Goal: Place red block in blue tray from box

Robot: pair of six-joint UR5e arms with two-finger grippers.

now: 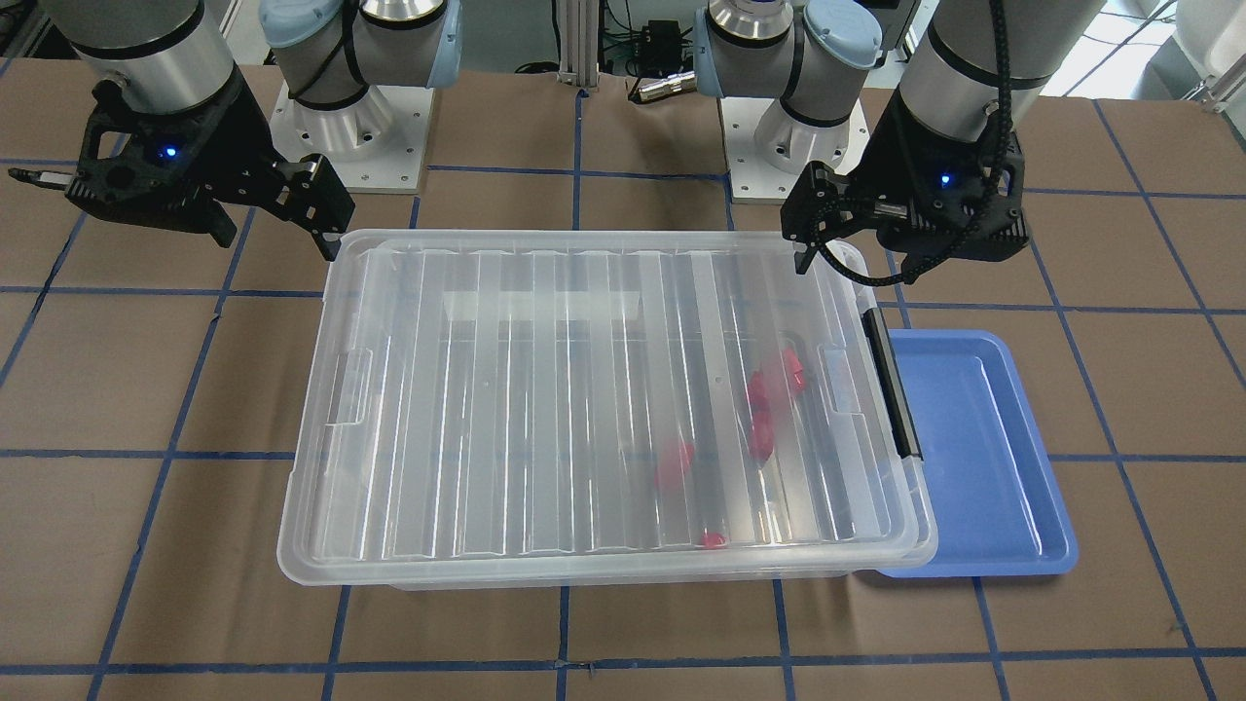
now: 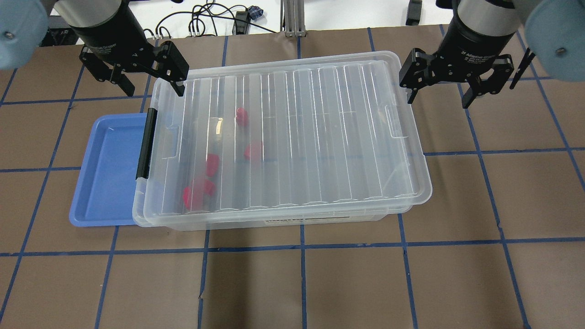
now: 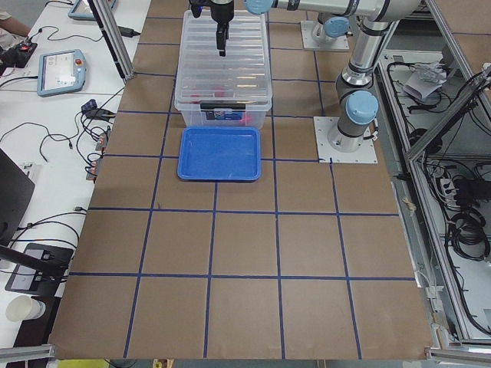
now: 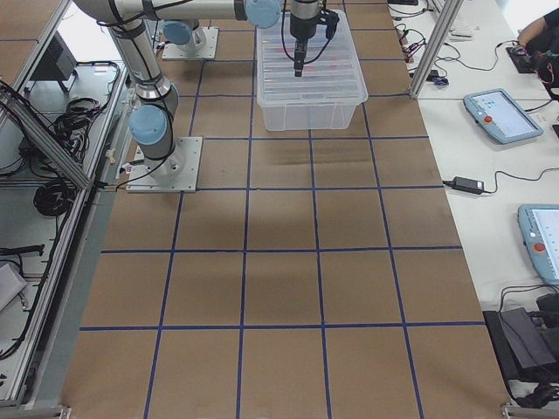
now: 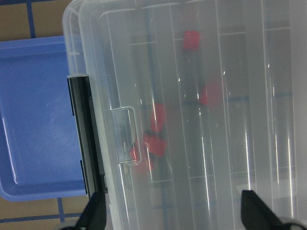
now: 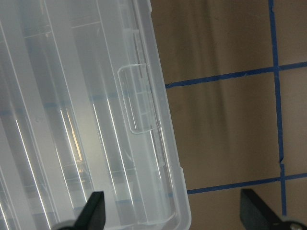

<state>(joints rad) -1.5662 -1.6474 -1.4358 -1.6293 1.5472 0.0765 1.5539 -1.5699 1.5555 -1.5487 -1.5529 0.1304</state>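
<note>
Standing on the operators' side, I have nearest to me the long rim of the box (image 1: 604, 570), which stands on the table (image 1: 195, 604) with its ribbed lid (image 1: 506, 409) on. Through the lid I see the red block (image 1: 674, 465) lying on the box floor. Other red blocks (image 1: 759, 433) lie a little further in, toward the black latch (image 1: 891, 385). The blue tray (image 1: 983, 438) lies just beside that latch end and holds nothing.

At the far side the left jaws hang wide apart and empty above the latch corner. The right jaws are also wide and empty, above the opposite short end.

I think the danger is the lid. Reaching down now would strike it, and pulling it while it is latched could drag the box against the tray.
</note>
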